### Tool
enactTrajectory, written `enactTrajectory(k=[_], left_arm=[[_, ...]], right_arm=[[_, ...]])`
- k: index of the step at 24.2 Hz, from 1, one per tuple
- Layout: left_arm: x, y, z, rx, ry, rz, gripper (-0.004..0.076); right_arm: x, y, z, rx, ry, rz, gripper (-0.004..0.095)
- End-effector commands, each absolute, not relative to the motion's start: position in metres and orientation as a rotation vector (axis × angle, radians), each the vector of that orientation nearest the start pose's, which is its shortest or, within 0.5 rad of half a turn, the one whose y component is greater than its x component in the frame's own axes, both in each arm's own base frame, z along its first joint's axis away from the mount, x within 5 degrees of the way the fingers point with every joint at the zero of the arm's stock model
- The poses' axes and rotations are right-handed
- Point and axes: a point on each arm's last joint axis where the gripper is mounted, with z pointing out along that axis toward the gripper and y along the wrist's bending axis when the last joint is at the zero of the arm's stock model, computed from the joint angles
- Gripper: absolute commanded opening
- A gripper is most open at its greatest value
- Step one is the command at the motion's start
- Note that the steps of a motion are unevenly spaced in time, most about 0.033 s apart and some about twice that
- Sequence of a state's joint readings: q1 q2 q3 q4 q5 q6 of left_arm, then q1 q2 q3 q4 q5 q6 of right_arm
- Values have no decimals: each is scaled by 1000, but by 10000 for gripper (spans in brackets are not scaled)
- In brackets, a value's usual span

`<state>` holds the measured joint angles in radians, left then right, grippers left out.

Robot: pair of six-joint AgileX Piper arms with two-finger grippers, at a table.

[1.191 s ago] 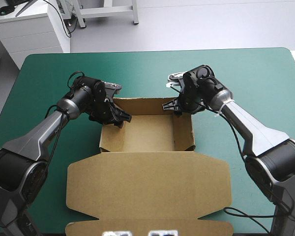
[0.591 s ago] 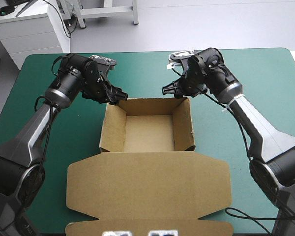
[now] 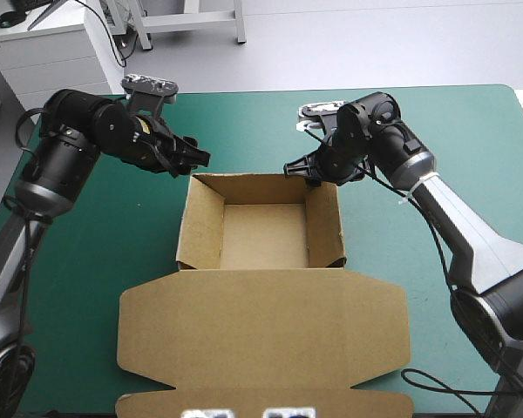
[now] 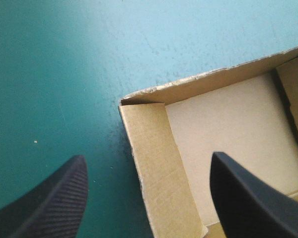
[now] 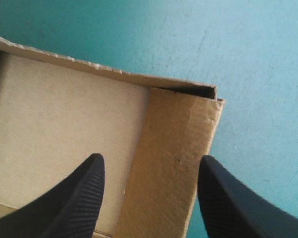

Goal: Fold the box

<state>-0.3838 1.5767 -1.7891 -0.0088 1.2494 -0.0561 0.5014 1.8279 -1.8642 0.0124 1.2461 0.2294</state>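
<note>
Big picture: teal-green tabletop [image 3: 418, 131], and the brown box [image 3: 261, 296] sits about in the middle of it, a bit toward the near side. The largest part is the lid [image 3: 261, 344], lying flat and open toward the near edge. Behind it is the tray [image 3: 263, 235] with all four walls standing and tucked.

My read on how it handles: it's corrugated board, so it's light, and stiff across each panel but happy to hinge at the creases. It'll probably skate on the cover if shoved from one side only. Raw edges look easy to crush. The side walls [image 3: 324, 228] look doubled over, so I'd pinch there, on the top rim near a corner, one finger inside and one outside. For the lid I'd take both outer corners at once so it doesn't twist.

The left gripper [image 3: 194, 162] hangs over the far left corner of the tray and the right gripper [image 3: 300, 172] over the far right one. The left has its fingers [image 4: 54, 208] spread wide and the right has its about half open, with nothing between them but air, each pair straddling a side wall from above. They look clear of the board, but I can't swear to that
</note>
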Motion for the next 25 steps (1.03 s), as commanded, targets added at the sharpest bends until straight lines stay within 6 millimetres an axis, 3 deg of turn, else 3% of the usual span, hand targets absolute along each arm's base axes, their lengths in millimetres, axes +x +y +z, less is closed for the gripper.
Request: enactTrajectory(k=[1,7,15,18,23,25], left_arm=[[270,-112,462,404,2412,-219,495],[239,-101,488,393,2323,-264,495],[211,-100,506,433,2250,-397,495],[200,-97,513,436,2220,-418,495],[187,-91,520,433,2184,-417,495],[184,-90,522,432,2175,-418,495]], right_arm=[[332,184,369,-382,2671,248,526],[333,179,342,-406,2746,135,526],[346,186,310,-401,2829,102,519],[352,190,294,-401,2872,96,399],[356,188,288,-417,2869,28,19],[357,185,288,-425,2854,-28,-14]])
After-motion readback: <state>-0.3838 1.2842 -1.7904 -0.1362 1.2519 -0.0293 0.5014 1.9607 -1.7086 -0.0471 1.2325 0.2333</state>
